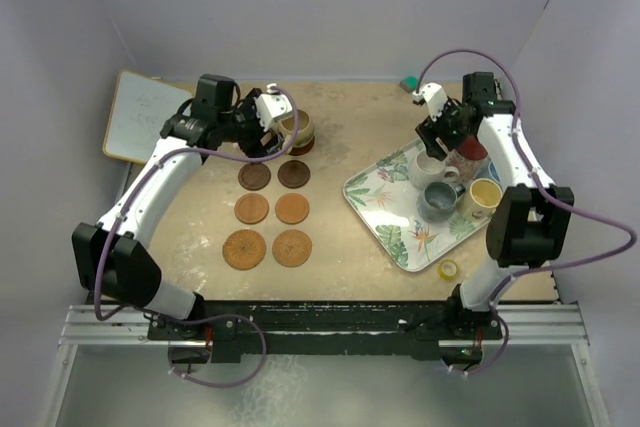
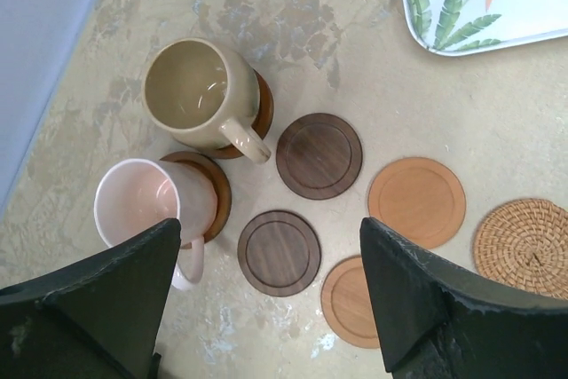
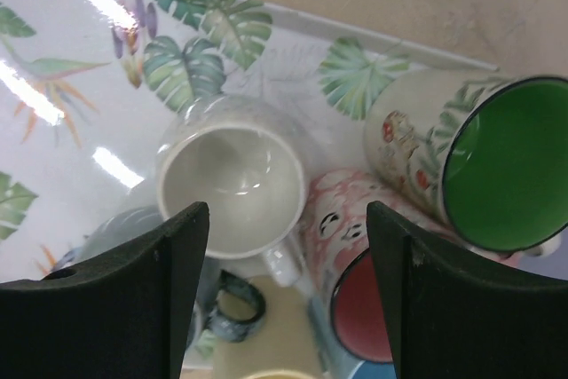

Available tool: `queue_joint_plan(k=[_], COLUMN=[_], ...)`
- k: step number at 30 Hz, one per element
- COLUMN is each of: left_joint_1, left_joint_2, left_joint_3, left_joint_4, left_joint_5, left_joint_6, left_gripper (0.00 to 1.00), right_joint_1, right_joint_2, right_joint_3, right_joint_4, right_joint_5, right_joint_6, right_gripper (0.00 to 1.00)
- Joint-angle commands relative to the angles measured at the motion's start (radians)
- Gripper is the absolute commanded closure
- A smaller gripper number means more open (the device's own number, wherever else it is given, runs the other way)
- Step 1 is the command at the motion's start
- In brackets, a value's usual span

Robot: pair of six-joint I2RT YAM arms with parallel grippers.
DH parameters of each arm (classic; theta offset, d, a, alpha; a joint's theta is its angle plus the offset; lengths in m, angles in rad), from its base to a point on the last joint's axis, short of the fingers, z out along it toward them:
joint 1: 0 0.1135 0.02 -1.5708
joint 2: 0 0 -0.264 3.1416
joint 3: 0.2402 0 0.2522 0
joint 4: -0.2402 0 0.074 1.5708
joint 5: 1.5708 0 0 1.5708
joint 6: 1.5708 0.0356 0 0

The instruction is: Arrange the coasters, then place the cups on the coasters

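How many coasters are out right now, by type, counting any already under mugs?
Dark brown coasters, bare: 2
Light orange coasters, bare: 2
Woven coasters, bare: 2
Covered coasters, under the tan mug and the pink mug: 2
Total: 8

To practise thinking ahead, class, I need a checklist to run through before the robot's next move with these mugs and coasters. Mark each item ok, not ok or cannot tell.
1. Left gripper open: ok.
2. Pink ceramic mug and tan ceramic mug each on a round brown wooden coaster: ok.
3. Six flat round coasters free, in pairs: ok.
4. Right gripper open above the pale grey ceramic mug on the leaf-patterned tray: ok.
5. Finger room beside the red-lined patterned mug: cannot tell.
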Motion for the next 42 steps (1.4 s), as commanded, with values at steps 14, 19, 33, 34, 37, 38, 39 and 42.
queue_joint_plan(k=[14,19,33,34,37,38,39,42], left_joint_1=[0.008,0.008,0.008,0.007,0.008,0.007,0.007,0.009], left_joint_2=[-0.117,-0.123,-0.164,-0.164,-0.172,-0.174,-0.176,-0.180], left_joint_3=[-0.073,-0.089,-0.125,-0.127,-0.131,-0.131,-0.131,-0.134], left_joint_4=[0.063,0.064,0.048,0.047,0.045,0.045,0.043,0.043], left_joint_5=[0.008,0.012,0.016,0.016,0.019,0.021,0.022,0.023], left_joint_6=[-0.017,-0.020,-0.007,-0.006,-0.007,-0.007,-0.007,-0.010], left_gripper=[0.20,0.20,0.19,0.19,0.19,0.19,0.19,0.18], right_joint_1=[0.047,0.086,0.188,0.196,0.215,0.221,0.228,0.244], right_joint_2=[0.316,0.342,0.280,0.274,0.263,0.261,0.257,0.243], right_joint_3=[0.279,0.264,0.164,0.157,0.148,0.147,0.143,0.127], right_joint_4=[-0.188,-0.166,-0.056,-0.048,-0.032,-0.028,-0.023,-0.019], right_joint_5=[0.036,0.063,0.090,0.098,0.114,0.124,0.135,0.164], right_joint_6=[-0.255,-0.220,0.012,0.035,0.122,0.147,0.175,0.242], right_gripper=[0.30,0.37,0.56,0.56,0.57,0.57,0.57,0.57])
